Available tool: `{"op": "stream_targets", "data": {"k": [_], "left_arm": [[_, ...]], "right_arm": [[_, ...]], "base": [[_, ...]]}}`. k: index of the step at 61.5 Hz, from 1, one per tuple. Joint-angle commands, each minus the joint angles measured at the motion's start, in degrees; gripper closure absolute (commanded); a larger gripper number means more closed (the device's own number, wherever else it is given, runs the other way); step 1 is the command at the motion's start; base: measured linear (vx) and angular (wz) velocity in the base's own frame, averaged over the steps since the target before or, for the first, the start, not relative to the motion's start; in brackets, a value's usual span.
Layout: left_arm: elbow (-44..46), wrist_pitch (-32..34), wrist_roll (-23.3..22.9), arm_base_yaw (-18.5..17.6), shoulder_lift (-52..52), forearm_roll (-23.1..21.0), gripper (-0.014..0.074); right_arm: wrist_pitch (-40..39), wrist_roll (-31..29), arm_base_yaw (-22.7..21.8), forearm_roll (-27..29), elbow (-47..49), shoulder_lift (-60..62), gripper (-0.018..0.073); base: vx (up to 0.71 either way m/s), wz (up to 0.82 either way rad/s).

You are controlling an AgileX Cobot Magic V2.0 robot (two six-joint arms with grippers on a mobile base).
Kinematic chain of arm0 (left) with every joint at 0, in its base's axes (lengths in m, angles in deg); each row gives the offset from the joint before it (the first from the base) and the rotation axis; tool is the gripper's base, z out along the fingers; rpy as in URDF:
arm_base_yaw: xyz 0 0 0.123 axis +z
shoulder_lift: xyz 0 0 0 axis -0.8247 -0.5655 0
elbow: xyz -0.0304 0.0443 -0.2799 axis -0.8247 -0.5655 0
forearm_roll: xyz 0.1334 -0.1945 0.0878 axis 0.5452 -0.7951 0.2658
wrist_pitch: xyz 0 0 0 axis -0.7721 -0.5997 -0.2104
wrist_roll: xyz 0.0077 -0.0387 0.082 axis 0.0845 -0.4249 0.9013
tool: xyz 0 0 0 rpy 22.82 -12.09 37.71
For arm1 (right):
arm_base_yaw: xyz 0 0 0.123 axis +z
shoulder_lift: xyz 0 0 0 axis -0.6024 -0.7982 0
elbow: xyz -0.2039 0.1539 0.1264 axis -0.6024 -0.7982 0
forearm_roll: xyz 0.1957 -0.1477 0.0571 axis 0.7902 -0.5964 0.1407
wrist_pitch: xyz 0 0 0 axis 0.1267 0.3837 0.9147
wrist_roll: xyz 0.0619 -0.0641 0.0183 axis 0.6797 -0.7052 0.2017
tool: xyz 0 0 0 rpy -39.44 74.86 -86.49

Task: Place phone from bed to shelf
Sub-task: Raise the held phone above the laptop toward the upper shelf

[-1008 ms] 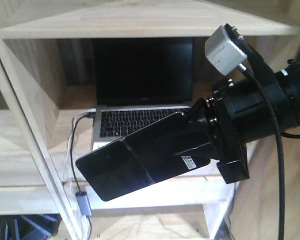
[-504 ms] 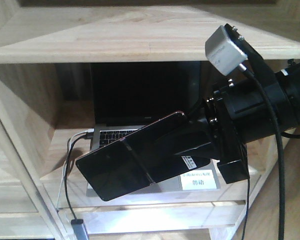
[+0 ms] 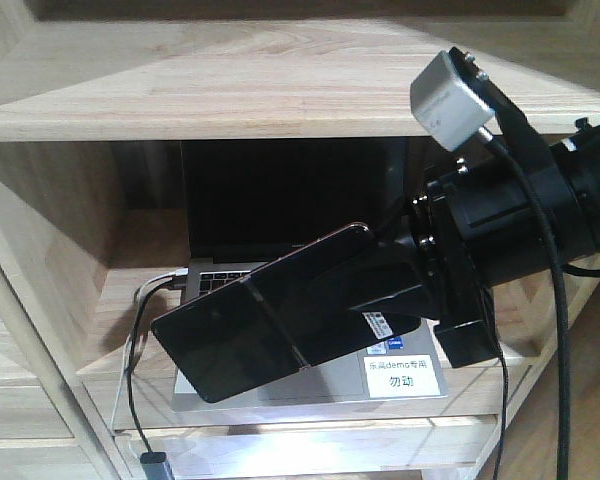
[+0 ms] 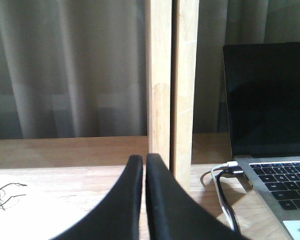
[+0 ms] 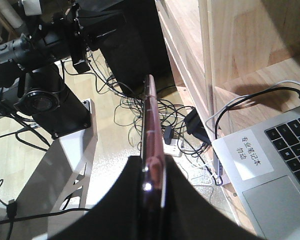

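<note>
The pale wooden shelf (image 3: 280,90) is filling the front view, with an open grey laptop (image 3: 280,200) occupying the compartment ahead. The right gripper (image 5: 153,170) is clamping the phone (image 3: 230,340) by one end, holding it tilted in the air before that compartment. The phone is looking light, stiff, glossy and likely slippery, so a firm pinch across its flat faces suits it. The left gripper (image 4: 144,172) is sitting closed and empty. The bed is lying out of view, and the right fingers are hiding the phone's held end.

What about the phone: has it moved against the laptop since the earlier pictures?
Yes, upward. The top corner of the phone covered the keyboard of the laptop before; now it covers the lower screen.
</note>
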Motion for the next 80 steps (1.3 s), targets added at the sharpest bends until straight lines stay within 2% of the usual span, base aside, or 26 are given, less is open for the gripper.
{"op": "stream_targets", "data": {"k": [1, 80], "left_arm": [[1.4, 4.1, -0.5, -0.2, 0.4, -0.6, 0.0595], [1.4, 4.1, -0.5, -0.2, 0.4, -0.6, 0.0595]], "right_arm": [[2.8, -0.2, -0.1, 4.6, 1.4, 1.5, 0.0561], [2.9, -0.2, -0.1, 4.7, 1.4, 1.5, 0.0561]], "base": [[0.00, 0.00], [0.00, 0.00]]}}
